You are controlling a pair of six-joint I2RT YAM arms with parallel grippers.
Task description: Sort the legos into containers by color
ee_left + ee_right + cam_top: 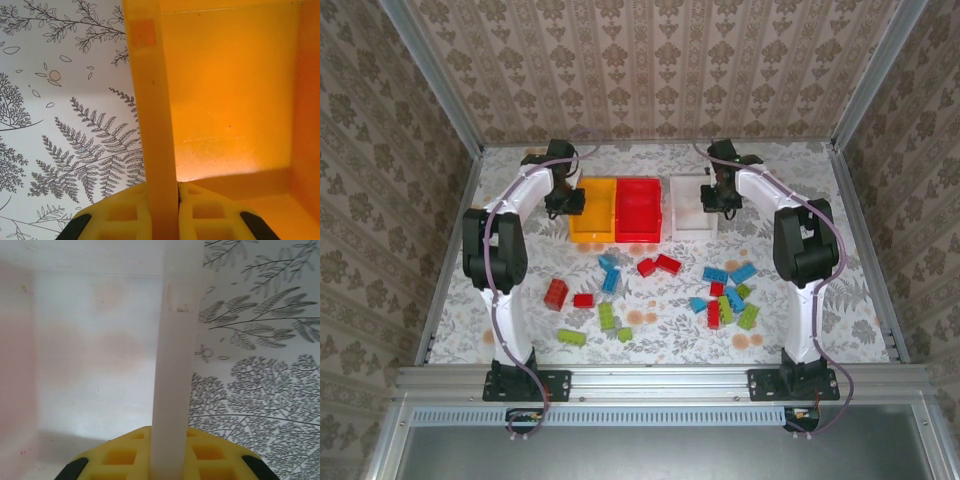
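Three bins stand in a row at the back: yellow-orange bin (592, 212), red bin (638, 210), white bin (692, 208). All three look empty. My left gripper (565, 200) is shut on the yellow-orange bin's left wall (150, 115), which runs up between its yellow fingers (120, 215). My right gripper (720, 198) is shut on the white bin's right wall (175, 365), pinched between its fingers (215, 455). Red legos (556, 293), light blue legos (610, 272) and lime green legos (607, 316) lie scattered on the table nearer the arm bases.
A second cluster of mixed bricks (728, 295) lies in front of the right arm. The patterned tablecloth (650, 340) is bounded by metal rails and wallpapered walls. Bare cloth shows left of the yellow-orange bin (60, 125) and right of the white bin (260, 390).
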